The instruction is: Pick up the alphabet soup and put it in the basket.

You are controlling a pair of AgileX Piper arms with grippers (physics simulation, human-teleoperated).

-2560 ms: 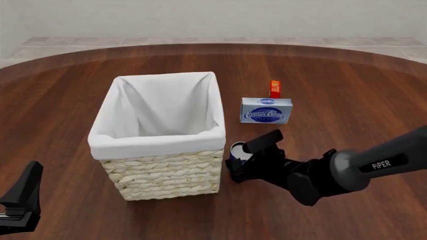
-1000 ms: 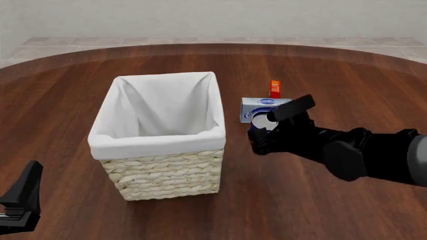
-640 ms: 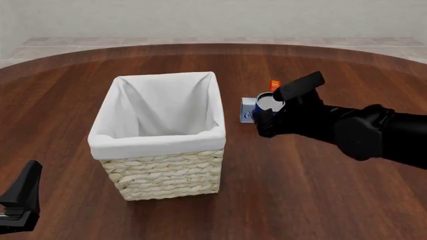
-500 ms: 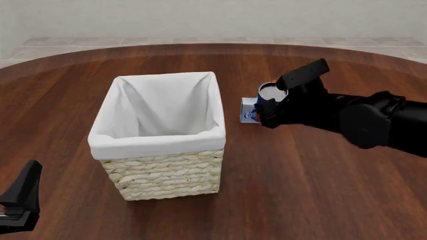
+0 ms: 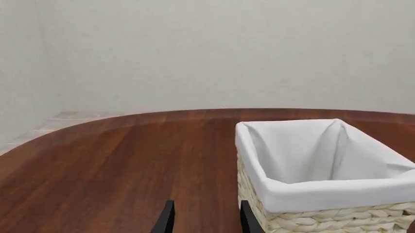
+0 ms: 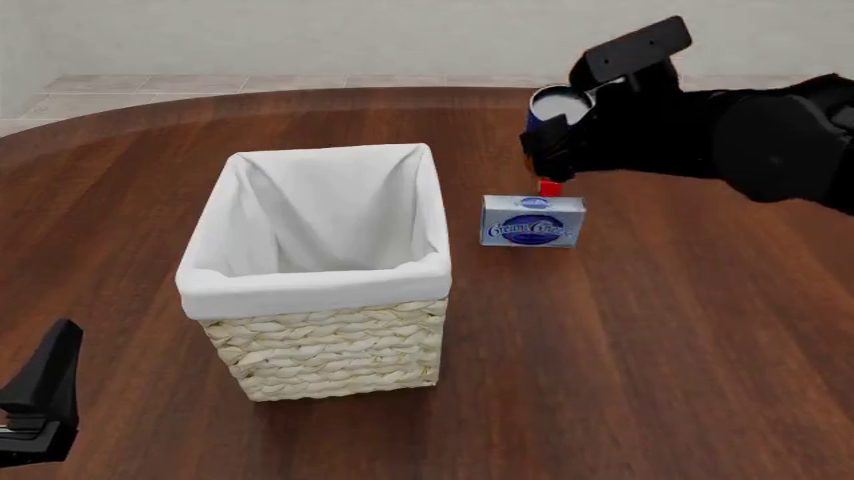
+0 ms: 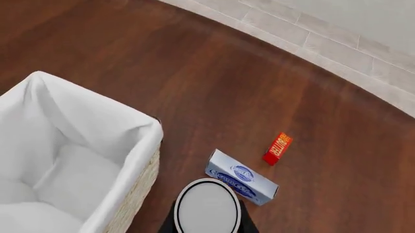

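Observation:
The alphabet soup can point(image 6: 558, 104) shows its silvery-white top and a strip of blue label. My right gripper point(image 6: 571, 112) is shut on it and holds it high above the table, to the right of the basket and over the small boxes. In the right wrist view the can's round top point(image 7: 207, 207) sits between the fingers. The basket point(image 6: 327, 345) is cream wicker with a white cloth lining; it stands left of centre and holds nothing, and also shows in the right wrist view point(image 7: 140, 144) and the left wrist view point(image 5: 324, 196). My left gripper point(image 6: 40, 395) is open and empty at the near left.
A blue-white cream cheese box point(image 6: 533, 220) lies on the table right of the basket, below the held can; it also shows in the right wrist view point(image 7: 249, 180). A small orange-red box point(image 6: 549, 187) behind it is partly hidden by the gripper, and is plain in the right wrist view point(image 7: 277, 148).
My right gripper, shut on the can beside the basket, has lifted it off the table and kept rising. The left arm has not moved.

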